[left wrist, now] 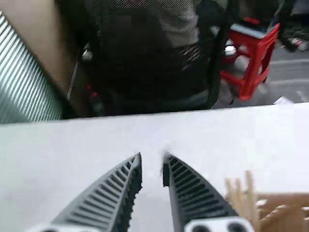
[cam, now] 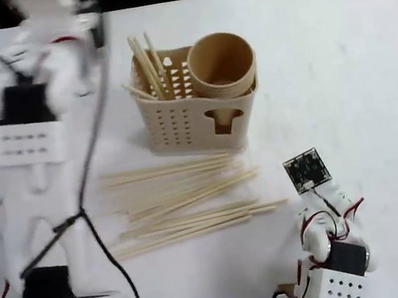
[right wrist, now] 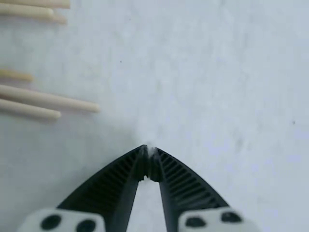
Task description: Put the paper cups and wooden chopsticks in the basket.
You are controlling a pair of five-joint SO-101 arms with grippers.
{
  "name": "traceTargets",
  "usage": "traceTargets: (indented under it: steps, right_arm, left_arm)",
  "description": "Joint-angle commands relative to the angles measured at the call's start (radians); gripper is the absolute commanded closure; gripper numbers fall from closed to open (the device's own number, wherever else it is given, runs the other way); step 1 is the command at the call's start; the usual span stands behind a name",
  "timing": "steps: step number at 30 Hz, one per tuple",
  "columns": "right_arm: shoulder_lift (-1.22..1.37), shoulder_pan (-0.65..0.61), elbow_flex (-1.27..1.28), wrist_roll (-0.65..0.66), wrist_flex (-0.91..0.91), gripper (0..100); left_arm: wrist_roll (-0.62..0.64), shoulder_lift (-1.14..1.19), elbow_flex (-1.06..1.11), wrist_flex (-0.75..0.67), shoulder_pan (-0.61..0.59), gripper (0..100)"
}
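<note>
On the counter (cam: 366, 52), light, stiff chopsticks (cam: 182, 205) are lying; I am planning to pinch their middle. Right fingers (right wrist: 120, 188) are sitting closed, empty; left fingers (left wrist: 111, 198), a little open.

Loose chopsticks (cam: 182, 205) bar the basket (cam: 180, 125) at 6 o'clock, a cable (cam: 93, 136) at 9; bare table (cam: 351, 54) lies open at 3 o'clock.
</note>
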Motion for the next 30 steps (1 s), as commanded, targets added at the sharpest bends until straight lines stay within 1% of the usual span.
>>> traceTargets:
  steps: [1,3,5,7,8,10,14,16,18,20,22,24,28,30]
  right_arm:
    - [-0.013,-0.008,0.015,0.009,-0.002,97.8]
    - [-0.013,-0.008,0.015,0.009,-0.002,97.8]
    - [-0.013,-0.008,0.011,0.009,-0.002,97.7]
    - [-0.013,-0.008,0.008,0.009,-0.002,97.7]
    - [-0.013,-0.008,0.008,0.011,-0.002,97.7]
    - [-0.005,-0.008,-0.009,0.057,0.001,97.7]
    - [-0.002,-0.007,-0.117,0.084,0.033,97.5]
    - [-0.001,-0.015,-0.222,0.084,0.079,94.3]
    - [0.007,-0.047,-0.333,0.086,0.117,87.8]
    - [0.062,-0.114,-0.431,0.107,0.143,81.0]
    - [0.174,-0.206,-0.531,0.137,0.189,78.5]
    - [0.329,-0.328,-0.628,0.135,0.217,79.8]
    - [0.67,-0.595,-0.802,0.133,0.217,81.5]
    - [0.814,-0.731,-0.868,0.132,0.216,81.5]
  left_arm:
    - [-0.009,-0.05,0.04,0.192,-0.134,91]
    - [-0.091,-0.056,0.106,0.29,-0.166,91]
    - [-0.163,-0.053,0.176,0.353,-0.22,91]
    - [-0.124,-0.048,0.276,0.339,-0.275,91]
    - [-0.086,-0.048,0.344,0.295,-0.303,91]
    - [-0.02,-0.048,0.489,0.173,-0.344,91]
    - [0.02,-0.048,0.776,-0.11,-0.363,91]
    - [0.046,-0.048,0.884,-0.229,-0.361,91]
    - [0.057,-0.05,0.948,-0.327,-0.364,91]
    - [0.054,-0.048,0.976,-0.4,-0.375,91]
    - [0.054,-0.047,1.005,-0.46,-0.387,91]
    - [0.051,-0.047,1.031,-0.506,-0.387,91]
    - [-0.041,-0.047,1.074,-0.574,-0.389,91]
    - [-0.046,-0.047,1.094,-0.605,-0.39,91]
